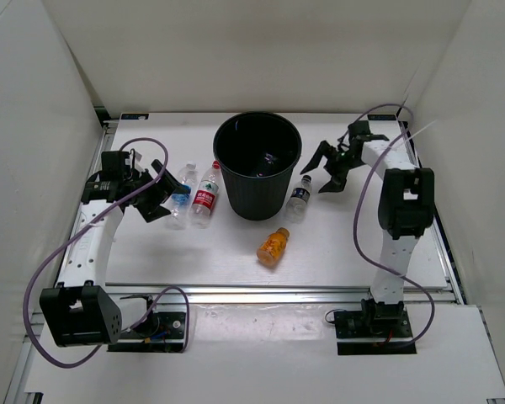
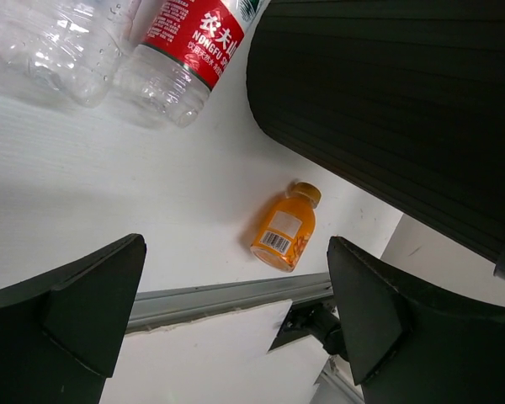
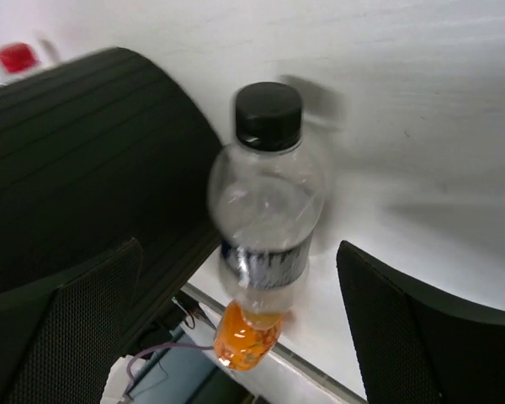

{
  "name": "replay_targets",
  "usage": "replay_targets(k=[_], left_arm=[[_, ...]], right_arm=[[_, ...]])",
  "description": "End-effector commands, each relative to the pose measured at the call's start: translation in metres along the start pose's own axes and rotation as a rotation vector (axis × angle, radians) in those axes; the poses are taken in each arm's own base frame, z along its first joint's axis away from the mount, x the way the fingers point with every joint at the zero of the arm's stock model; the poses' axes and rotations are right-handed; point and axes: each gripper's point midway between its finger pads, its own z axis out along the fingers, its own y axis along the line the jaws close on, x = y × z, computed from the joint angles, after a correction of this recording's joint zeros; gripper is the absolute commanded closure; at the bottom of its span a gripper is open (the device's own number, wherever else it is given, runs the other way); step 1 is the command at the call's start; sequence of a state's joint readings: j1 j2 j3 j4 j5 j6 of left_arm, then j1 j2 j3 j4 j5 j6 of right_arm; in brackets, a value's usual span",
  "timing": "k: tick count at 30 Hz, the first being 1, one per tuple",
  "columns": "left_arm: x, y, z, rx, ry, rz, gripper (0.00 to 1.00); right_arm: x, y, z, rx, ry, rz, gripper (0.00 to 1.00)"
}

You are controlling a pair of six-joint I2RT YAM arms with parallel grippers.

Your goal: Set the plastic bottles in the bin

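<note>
While both claws stand empty and spread wide, four bottles are in view on the bench around the bin. The left claw hangs with the blue-label bottle just beside it at 3 o'clock. The red-label bottle lies alongside that one, further toward 3. Both run from 1 to 7 o'clock, caps far, roughly along the line between the jaws, so I judge the wrist must turn before closing. The bin's wall is near beyond them, leaving little room. The orange bottle lies alone at 6 o'clock of the bin, with open bench around it. The dark-label bottle sits against the bin at its 4 o'clock and at 7 o'clock of the right claw, the nearer arm. Upright or lying, I cannot tell.
</note>
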State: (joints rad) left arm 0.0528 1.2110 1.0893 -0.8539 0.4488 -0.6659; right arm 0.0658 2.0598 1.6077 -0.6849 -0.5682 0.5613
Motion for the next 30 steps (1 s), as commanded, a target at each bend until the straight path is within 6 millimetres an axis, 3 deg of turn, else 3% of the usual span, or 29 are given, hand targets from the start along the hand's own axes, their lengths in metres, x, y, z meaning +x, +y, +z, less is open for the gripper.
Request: replay_targets(k=[1, 6, 7, 9, 10, 12, 13, 15, 16, 18, 19, 21, 23, 24, 27, 28, 29, 30], left_arm=[[-0.004, -0.006, -0.002, 0.024, -0.014, 0.038, 0.0], [-0.005, 0.0, -0.002, -0.009, -0.028, 0.051, 0.0], [-0.008, 0.004, -0.001, -0.029, -0.043, 0.051, 0.0], [-0.007, 0.01, -0.004, -0.063, -0.049, 0.044, 0.0], [-0.011, 0.01, -0.005, -0.072, -0.067, 0.047, 0.0], [-0.01, 0.013, -0.005, -0.089, -0.068, 0.043, 0.0], [-0.013, 0.018, -0.003, -0.114, -0.076, 0.02, 0.0], [-0.015, 0.021, 0.001, -0.139, -0.084, -0.037, 0.03], [-0.016, 0.031, 0.001, -0.187, -0.084, -0.076, 0.05], [-0.01, 0.05, 0.007, -0.292, -0.048, -0.167, 0.13], [0.0, 0.066, 0.008, -0.358, -0.008, -0.199, 0.13], [0.012, 0.074, 0.016, -0.355, 0.066, -0.205, 0.13], [0.024, 0.08, 0.022, -0.326, 0.104, -0.229, 0.13], [0.017, 0.076, 0.024, -0.29, 0.074, -0.222, 0.1], [0.01, 0.063, 0.022, -0.235, 0.051, -0.214, 0.03], [0.008, 0.058, 0.023, -0.228, 0.053, -0.2, 0.0], [0.002, 0.052, 0.021, -0.211, 0.034, -0.179, 0.0], [-0.008, 0.043, 0.02, -0.206, 0.007, -0.156, 0.0]], right_arm=[[0.017, 0.001, 0.025, -0.004, 0.095, -0.018, 0.0], [0.03, -0.011, 0.057, 0.041, 0.181, 0.004, 0.0], [0.033, -0.016, 0.06, 0.052, 0.197, 0.019, 0.04], [0.038, -0.021, 0.068, 0.044, 0.231, 0.041, 0.16], [0.041, -0.024, 0.069, 0.048, 0.238, 0.039, 0.3], [0.049, -0.036, 0.063, 0.08, 0.238, 0.058, 0.49], [0.045, -0.033, 0.047, 0.082, 0.197, 0.05, 0.62], [0.037, -0.043, 0.025, 0.124, 0.119, 0.053, 0.65], [0.032, -0.032, -0.001, 0.115, 0.047, 0.022, 0.66], [0.029, -0.038, -0.032, 0.128, -0.034, 0.024, 0.66], [0.023, -0.019, -0.062, 0.09, -0.116, -0.015, 0.66], [0.012, -0.005, -0.1, 0.066, -0.209, 0.008, 0.69], [0.008, 0.029, -0.138, 0.02, -0.309, -0.042, 0.69], [-0.003, 0.059, -0.166, -0.025, -0.385, -0.089, 0.69], [-0.005, 0.13, -0.206, -0.13, -0.51, -0.213, 0.67], [-0.011, 0.169, -0.233, -0.202, -0.591, -0.301, 0.66], [-0.002, 0.196, -0.234, -0.247, -0.588, -0.347, 0.64], [-0.01, 0.21, -0.224, -0.261, -0.576, -0.368, 0.62]])
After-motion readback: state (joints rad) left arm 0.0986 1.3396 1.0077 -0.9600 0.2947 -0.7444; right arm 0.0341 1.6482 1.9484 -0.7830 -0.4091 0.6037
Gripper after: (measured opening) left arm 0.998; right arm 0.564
